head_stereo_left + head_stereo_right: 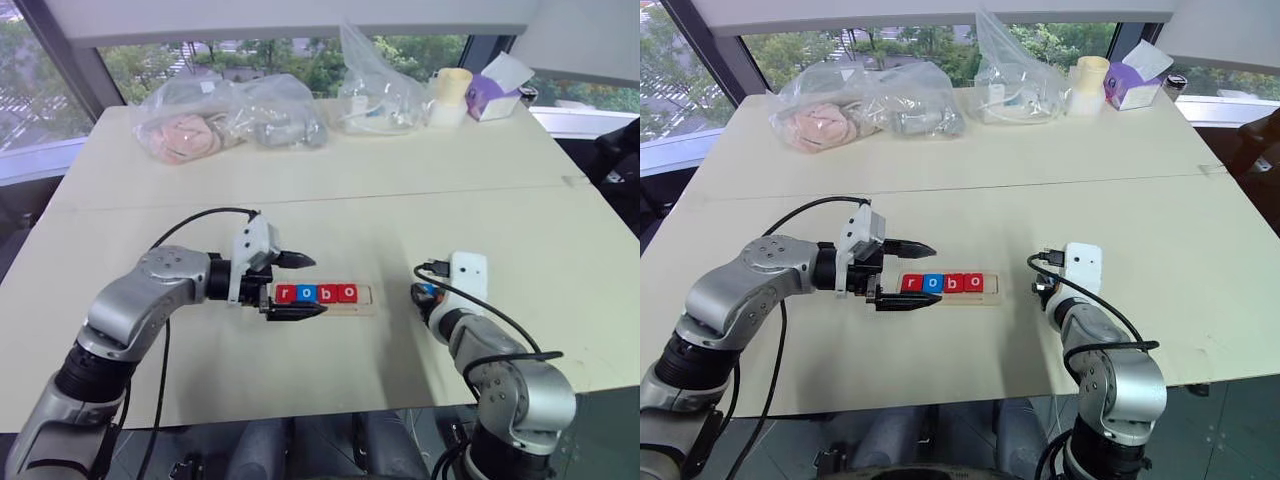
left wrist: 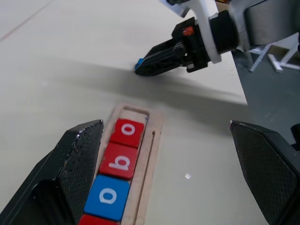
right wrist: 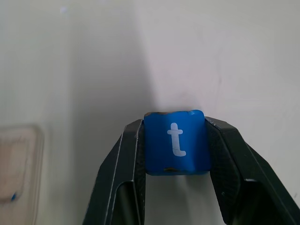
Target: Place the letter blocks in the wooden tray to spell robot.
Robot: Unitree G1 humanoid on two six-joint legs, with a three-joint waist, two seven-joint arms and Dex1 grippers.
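Blue t block (image 3: 175, 142) is sitting clamped in my right gripper (image 3: 175, 145), right of the wooden tray (image 1: 362, 296) (end slot empty); left gripper (image 1: 292, 285) is gaping, straddling the tray's left end.

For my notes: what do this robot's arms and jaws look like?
Both arms are silver-grey metal segments with black joints. The left arm and right arm each carry a white boxy wrist housing and a loose black cable looping along the forearm. The left gripper and right gripper have black, tapering jaws with finely textured inner faces.
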